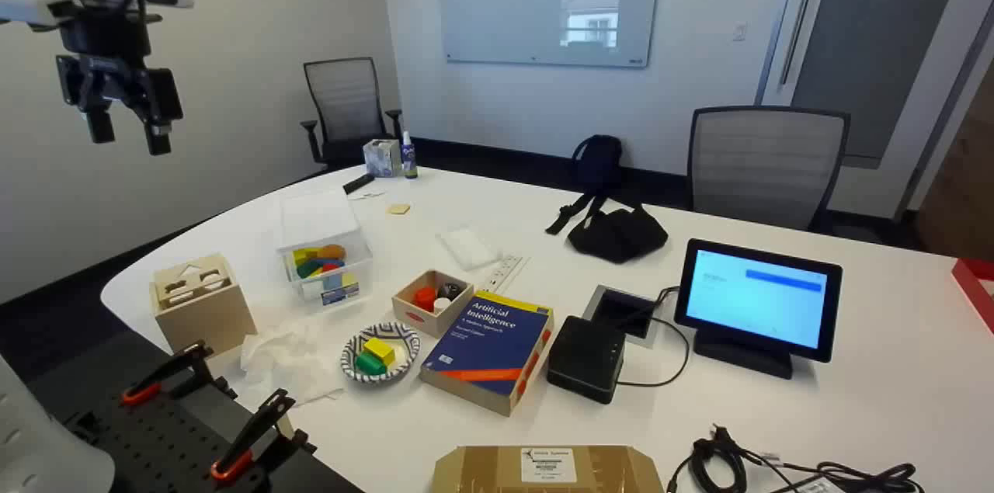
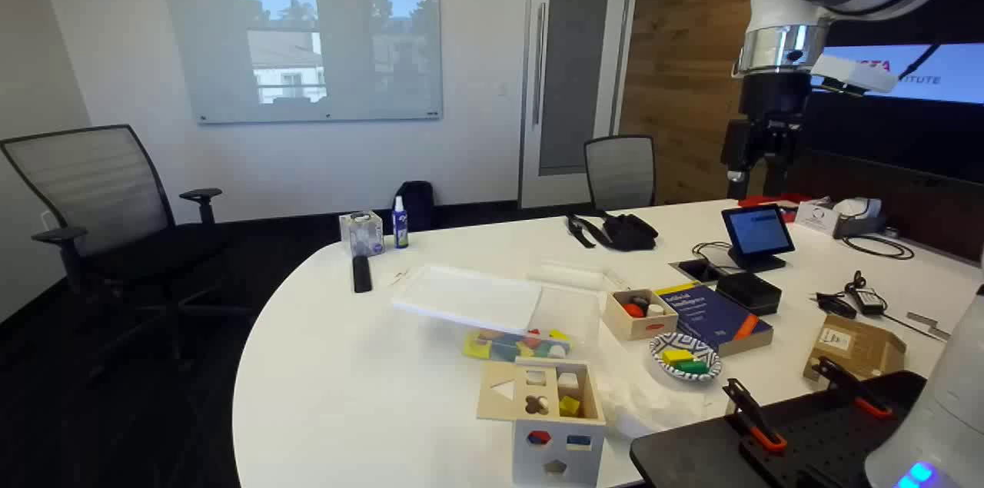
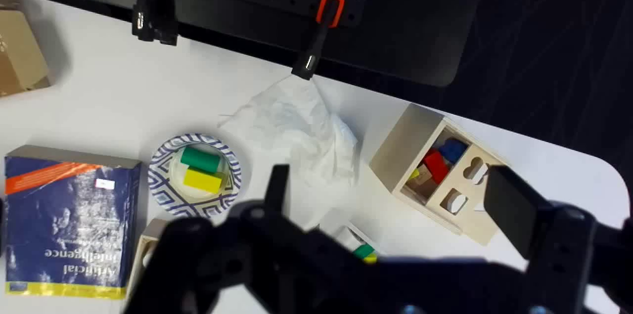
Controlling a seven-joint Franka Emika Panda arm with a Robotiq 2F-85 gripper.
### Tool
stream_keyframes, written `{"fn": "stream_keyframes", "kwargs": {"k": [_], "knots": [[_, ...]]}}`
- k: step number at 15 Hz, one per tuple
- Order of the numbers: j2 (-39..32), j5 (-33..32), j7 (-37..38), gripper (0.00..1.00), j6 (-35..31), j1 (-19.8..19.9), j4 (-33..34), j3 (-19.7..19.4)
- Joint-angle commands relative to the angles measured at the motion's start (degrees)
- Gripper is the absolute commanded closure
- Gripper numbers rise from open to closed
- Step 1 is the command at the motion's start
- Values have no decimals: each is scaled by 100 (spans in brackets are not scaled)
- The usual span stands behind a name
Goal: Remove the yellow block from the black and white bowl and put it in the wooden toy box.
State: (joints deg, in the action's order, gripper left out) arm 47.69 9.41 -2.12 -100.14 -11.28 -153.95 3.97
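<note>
The yellow block (image 1: 379, 351) lies beside a green block (image 1: 370, 363) in the black and white bowl (image 1: 349, 357). The yellow block (image 2: 676, 356) and bowl (image 2: 659, 343) also show in an exterior view. In the wrist view the yellow block (image 3: 203, 180) touches the green one inside the bowl (image 3: 159, 183). The wooden toy box (image 1: 206, 318) has its lid partly slid open; blocks show inside the box (image 2: 557, 448), also in the wrist view (image 3: 408, 146). My gripper (image 1: 130, 137) is open and empty, high above the table, also in an exterior view (image 2: 756, 182) and the wrist view (image 3: 388, 173).
A clear plastic tub (image 1: 357, 252) of blocks stands near the toy box. A small wooden tray (image 1: 415, 318) and a thick blue book (image 1: 497, 341) stand beside the bowl. Crumpled white paper (image 3: 301, 136) lies between bowl and box. Clamps (image 3: 319, 39) hold the black base's edge.
</note>
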Motion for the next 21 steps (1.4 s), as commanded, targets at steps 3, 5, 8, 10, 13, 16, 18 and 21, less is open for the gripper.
{"fn": "stream_keyframes", "kwargs": {"k": [3, 5, 8, 10, 13, 16, 18, 21], "knots": [[1, 37, -43, 0, 18, 72, 10, 56], [-128, -406, 25, 0, -294, 293, 60, 161], [-443, -1225, -29, 0, -1081, 614, 148, 152], [-777, -1889, -22, 0, -1820, 881, 154, 112], [-1418, -2788, 51, 0, -3088, 1320, 95, 14], [-2248, -3317, -26, 0, -4346, 1638, 38, -181], [-2864, -3290, -263, 0, -4922, 1653, 80, -390], [-3720, -2911, -1066, 0, -5479, 1473, 154, -754]]}}
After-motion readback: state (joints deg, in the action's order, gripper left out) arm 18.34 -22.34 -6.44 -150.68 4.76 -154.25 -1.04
